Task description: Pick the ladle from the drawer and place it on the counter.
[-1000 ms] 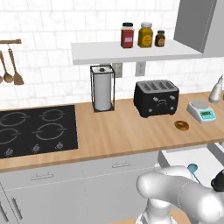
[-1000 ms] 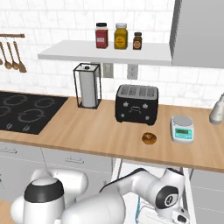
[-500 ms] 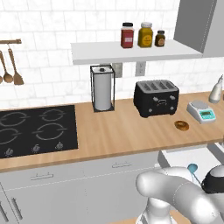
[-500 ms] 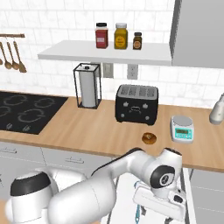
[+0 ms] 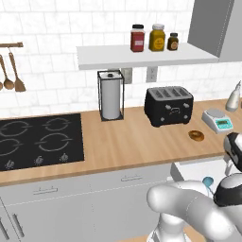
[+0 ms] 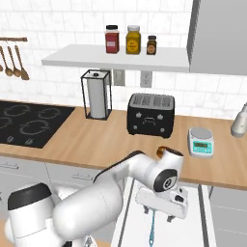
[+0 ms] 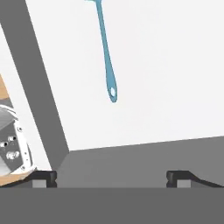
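the hand view is showing the ladle (image 7: 106, 52) lying loose on the drawer (image 7: 166, 65) floor, the pincer (image 7: 111, 177) gaping wide; the right base view is adding the wooden surface (image 6: 96, 142) behind.

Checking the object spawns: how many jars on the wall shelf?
3, in a row on the shelf: red jar leftmost, yellow jar in the middle, small dark jar rightmost.

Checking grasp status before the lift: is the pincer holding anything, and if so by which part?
Nothing is held. The pincer is open above the drawer, and the ladle lies loose on the drawer floor, its handle clear of both fingertips.
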